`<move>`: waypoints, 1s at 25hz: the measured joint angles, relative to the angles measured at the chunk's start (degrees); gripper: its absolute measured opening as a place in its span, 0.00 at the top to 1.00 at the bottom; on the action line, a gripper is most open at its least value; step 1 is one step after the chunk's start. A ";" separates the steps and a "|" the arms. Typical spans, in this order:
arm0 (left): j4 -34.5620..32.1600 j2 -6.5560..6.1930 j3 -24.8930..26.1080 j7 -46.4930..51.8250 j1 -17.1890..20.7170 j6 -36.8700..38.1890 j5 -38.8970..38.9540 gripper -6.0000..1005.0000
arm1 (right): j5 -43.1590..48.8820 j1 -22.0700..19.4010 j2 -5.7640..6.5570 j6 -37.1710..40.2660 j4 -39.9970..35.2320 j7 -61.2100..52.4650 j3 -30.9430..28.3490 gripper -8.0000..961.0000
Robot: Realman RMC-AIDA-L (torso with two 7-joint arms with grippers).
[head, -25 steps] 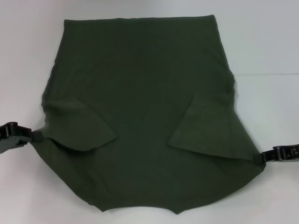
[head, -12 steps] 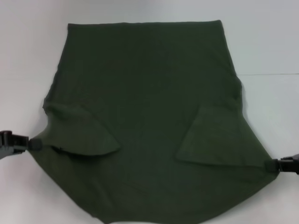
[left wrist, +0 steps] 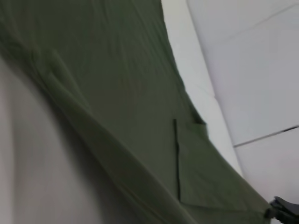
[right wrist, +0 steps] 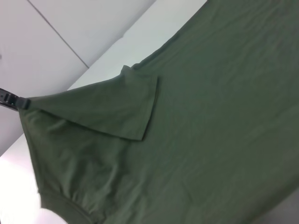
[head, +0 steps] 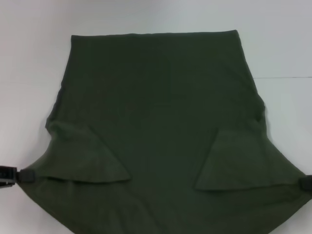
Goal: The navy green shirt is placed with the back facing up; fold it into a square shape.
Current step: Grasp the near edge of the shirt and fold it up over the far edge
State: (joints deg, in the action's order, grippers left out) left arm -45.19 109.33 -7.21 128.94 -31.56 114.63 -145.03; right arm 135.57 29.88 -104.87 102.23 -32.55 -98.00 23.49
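Observation:
The navy green shirt lies spread on the white table, plain side up, with its straight hem at the far end. Both short sleeves are turned inward onto the body, the left sleeve and the right sleeve. My left gripper is shut on the shirt's near left corner at the frame's left edge. At the right edge my right gripper is shut on the near right corner. The cloth is stretched between them. The near edge of the shirt runs out of the head view. The right wrist view shows the left gripper pinching the corner.
The white table surrounds the shirt on the far, left and right sides. A thin seam line crosses the table at the right. The left wrist view shows the right gripper far off at the shirt's other corner.
Both grippers have moved toward me and farther apart, dragging the shirt with them. The far hem has slid nearer and the near edge has left the head view.

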 joint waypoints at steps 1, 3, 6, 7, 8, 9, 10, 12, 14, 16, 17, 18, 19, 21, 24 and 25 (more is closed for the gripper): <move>-0.21 -0.01 1.41 0.26 0.26 0.26 0.34 0.96 | -0.02 -0.10 0.13 0.00 0.00 0.04 -0.64 0.96; -0.18 -0.10 2.54 0.43 0.24 0.20 0.89 0.96 | -0.31 -0.02 0.27 -0.30 0.02 0.05 -2.80 0.96; 1.45 -0.56 5.13 1.61 -0.53 -1.87 4.08 0.96 | -2.22 0.61 0.19 -1.88 0.40 -0.78 -6.73 0.96; 2.34 -0.68 5.20 2.08 -0.94 -3.38 5.10 0.96 | -3.40 0.87 0.04 -2.75 0.48 -1.33 -7.80 0.95; 3.40 -0.81 5.14 2.48 -1.57 -5.27 5.97 0.96 | -4.88 1.10 -0.17 -3.83 0.56 -2.02 -8.32 0.95; 4.29 -0.93 5.00 2.68 -2.16 -6.98 6.63 0.96 | -6.26 1.29 -0.39 -4.82 0.57 -2.83 -8.51 0.95; 5.31 -1.15 5.00 2.74 -2.96 -8.71 7.07 0.96 | -7.97 1.49 -0.62 -6.12 0.59 -3.76 -8.58 0.95; 7.38 -1.53 5.05 2.64 -4.53 -12.00 8.50 0.96 | -10.63 1.78 -0.78 -8.27 0.60 -5.05 -8.59 0.95; 9.06 -1.64 4.86 2.30 -5.79 -15.43 10.91 0.96 | -13.58 2.09 -0.89 -11.11 0.62 -5.99 -8.57 0.95; 10.73 -1.64 4.29 1.45 -7.15 -19.76 13.58 0.96 | -15.94 2.32 -0.97 -13.13 0.67 -6.20 -8.46 0.95; 11.45 -1.65 4.16 1.04 -7.59 -21.37 14.28 0.96 | -17.20 2.56 -1.02 -14.40 0.86 -6.21 -8.39 0.95; 12.94 -1.66 4.03 -0.21 -8.56 -24.32 15.24 0.96 | -18.22 2.88 -1.07 -15.54 1.15 -6.20 -8.30 0.95; 13.57 -1.66 4.02 -0.67 -8.92 -25.19 15.48 0.96 | -18.91 3.26 -1.12 -16.64 1.56 -6.14 -8.21 0.95; 15.64 -1.65 4.01 -2.48 -10.11 -28.77 16.29 0.96 | -19.91 4.19 -1.33 -19.18 2.37 -5.91 -8.13 0.95; 17.38 -1.10 4.01 -4.58 -11.23 -33.86 17.90 0.96 | -20.84 6.13 -2.27 -24.57 2.89 -5.69 -8.05 0.96; 17.72 -0.80 4.02 -5.19 -11.44 -35.62 18.74 0.96 | -21.03 6.61 -2.55 -26.23 3.07 -5.67 -8.03 0.96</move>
State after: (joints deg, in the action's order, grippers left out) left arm -27.47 108.53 -3.19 123.74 -43.00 79.02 -126.30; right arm 114.54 36.49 -107.43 76.00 -29.47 -103.67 15.45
